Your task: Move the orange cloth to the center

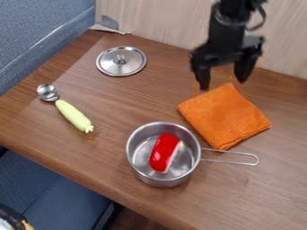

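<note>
The gripper [222, 84] hangs from the top of the view, right of centre, with its two fingers spread apart and nothing held between them. Its fingertips are over the back corner of the orange cloth [223, 116]. Folded into a rough square, the cloth lies flat on the table, right of centre. Whether the fingertips touch it I cannot tell.
A steel pot [135, 158] holding a red and white object [163, 153] stands in front of the cloth, its wire handle [240, 154] pointing right near the cloth's front corner. A metal lid [121, 61] lies at the back left; a spoon with a yellow-green handle [73, 115] lies left.
</note>
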